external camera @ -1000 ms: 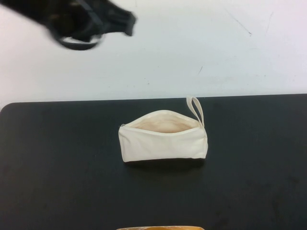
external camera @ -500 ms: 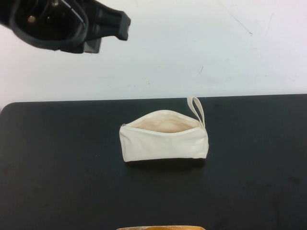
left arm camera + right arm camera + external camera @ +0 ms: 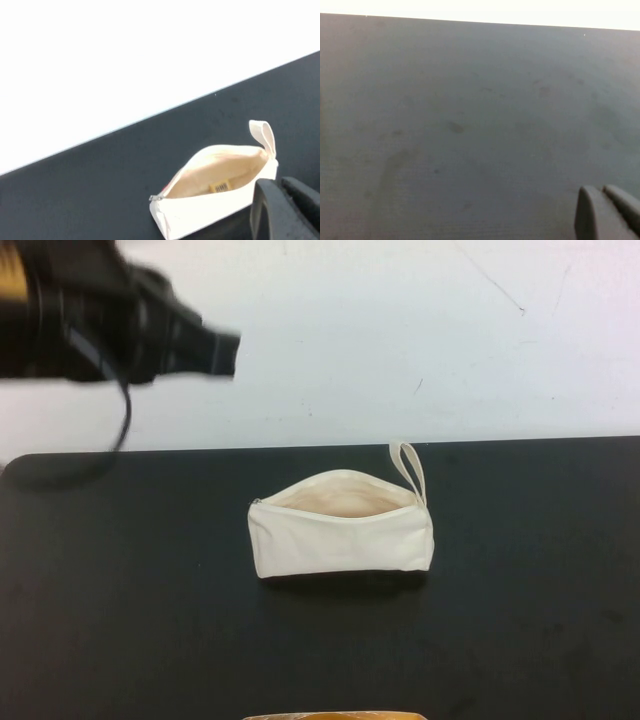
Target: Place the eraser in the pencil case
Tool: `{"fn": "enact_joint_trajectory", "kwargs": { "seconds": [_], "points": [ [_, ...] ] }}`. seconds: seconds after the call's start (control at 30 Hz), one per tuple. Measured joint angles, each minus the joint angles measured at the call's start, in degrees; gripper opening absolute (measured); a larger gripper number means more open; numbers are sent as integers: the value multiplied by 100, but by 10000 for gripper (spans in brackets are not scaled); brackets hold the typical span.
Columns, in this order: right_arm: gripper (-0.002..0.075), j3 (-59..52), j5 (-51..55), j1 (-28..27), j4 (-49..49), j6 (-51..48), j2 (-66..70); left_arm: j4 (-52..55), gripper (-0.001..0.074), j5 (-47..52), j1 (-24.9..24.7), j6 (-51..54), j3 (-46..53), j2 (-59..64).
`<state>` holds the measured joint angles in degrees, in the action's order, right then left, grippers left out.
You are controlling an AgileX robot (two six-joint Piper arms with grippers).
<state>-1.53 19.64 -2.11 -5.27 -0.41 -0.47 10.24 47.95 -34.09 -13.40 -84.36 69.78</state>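
Note:
The cream-white pencil case lies unzipped in the middle of the black mat, its loop strap at the right end. In the left wrist view the pencil case is open, and the small tan-yellow eraser with dark printed marks lies inside on the pale lining. My left gripper is raised high at the far left, well away from the case; its fingers are together and empty. My right gripper is shut and empty over bare mat; it is out of the high view.
The black mat covers the table, with a white surface beyond its far edge. A tan object's edge shows at the mat's near edge. A black cable hangs from the left arm.
My left arm has pulled back to the left and swung, with its gripper tip now lower and further left. The pencil case has not moved.

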Motion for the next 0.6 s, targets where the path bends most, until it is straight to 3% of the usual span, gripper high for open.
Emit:
{"fn": "enact_joint_trajectory", "kwargs": {
  "seconds": [0.13,0.3,0.6],
  "points": [
    [-1,0,0,0,0,0,0,-85,-1,-1059,356,-44,1245,-525],
    [-1,0,0,0,0,0,0,-656,-1,-2136,1152,-260,2740,-1461],
    [-1,0,0,0,0,0,0,-947,-1,-2443,2541,-317,4727,-4036]
  ]
}}
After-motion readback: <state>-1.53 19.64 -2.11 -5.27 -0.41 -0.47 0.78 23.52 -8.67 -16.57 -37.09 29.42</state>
